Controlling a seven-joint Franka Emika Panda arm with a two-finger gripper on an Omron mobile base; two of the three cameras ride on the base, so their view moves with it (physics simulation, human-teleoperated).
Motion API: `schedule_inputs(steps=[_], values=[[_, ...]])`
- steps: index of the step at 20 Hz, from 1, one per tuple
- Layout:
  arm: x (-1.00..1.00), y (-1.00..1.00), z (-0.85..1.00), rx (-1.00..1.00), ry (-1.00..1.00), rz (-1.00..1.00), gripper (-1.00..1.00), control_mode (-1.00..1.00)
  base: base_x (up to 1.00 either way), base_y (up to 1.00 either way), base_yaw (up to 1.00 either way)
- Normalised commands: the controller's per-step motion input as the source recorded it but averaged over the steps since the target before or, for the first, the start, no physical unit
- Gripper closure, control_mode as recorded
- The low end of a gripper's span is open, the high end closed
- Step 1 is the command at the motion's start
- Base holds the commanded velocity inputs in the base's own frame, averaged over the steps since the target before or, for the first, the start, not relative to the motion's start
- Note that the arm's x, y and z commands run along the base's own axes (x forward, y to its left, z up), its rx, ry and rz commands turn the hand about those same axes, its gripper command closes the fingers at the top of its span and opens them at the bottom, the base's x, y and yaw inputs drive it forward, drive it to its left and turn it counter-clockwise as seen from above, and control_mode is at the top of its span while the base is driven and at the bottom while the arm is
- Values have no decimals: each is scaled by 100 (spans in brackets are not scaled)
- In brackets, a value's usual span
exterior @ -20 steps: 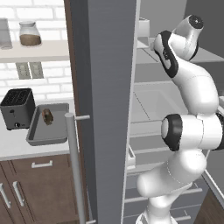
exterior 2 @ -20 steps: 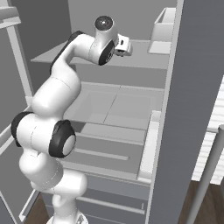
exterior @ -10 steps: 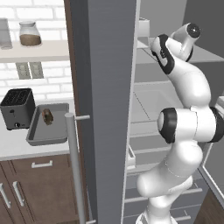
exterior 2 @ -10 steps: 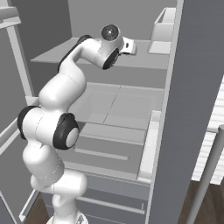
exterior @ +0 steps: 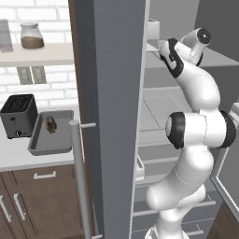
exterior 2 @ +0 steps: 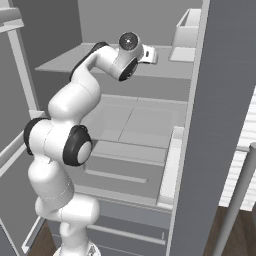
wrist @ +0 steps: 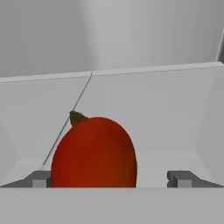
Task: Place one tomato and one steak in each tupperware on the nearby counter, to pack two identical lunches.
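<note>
Tupperware (exterior: 49, 140) lies at the middle left of the left base view, on the pale counter (exterior: 14, 156), just to the right of a dark toaster (exterior: 18, 115). One small brown piece (exterior: 50, 123) rests in its back part; what it is, I cannot tell. Above it, at the upper left, a jar (exterior: 32, 36) stands on a white shelf (exterior: 37, 52). In the middle of this frame a tall grey fridge door (exterior: 116, 112) stands open, with a long bar handle (exterior: 80, 177). At the right the white arm (exterior: 198, 130) rises and bends into the fridge.

In the right base view, the arm reaches to the upper shelf (exterior 2: 150, 67) near the top centre, and a pale bin (exterior 2: 186, 35) stands at the upper right.

In the hand view, a red tomato (wrist: 94, 153) with a green stem sits at the lower left of centre inside a pale box. The gripper (wrist: 109, 179) has its jaws spread wide; the left fingertip (wrist: 39, 179) is just beside the tomato and the right one stands apart from it. It holds nothing.
</note>
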Motion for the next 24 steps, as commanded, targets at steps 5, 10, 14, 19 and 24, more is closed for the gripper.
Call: schedule_inputs(steps=[5, 10, 14, 19, 24], values=[[28, 0, 0, 0, 1, -1, 100, -100, 0, 0, 0], [11, 4, 0, 0, 0, 0, 100, -100, 0, 0, 0], [-16, 22, 0, 0, -6, 0, 100, -100, 0, 0, 0], [-76, 16, 10, 0, -3, 0, 100, -100, 0, 0, 0], [-100, 0, 43, 0, 0, -3, 100, -100, 0, 0, 0]])
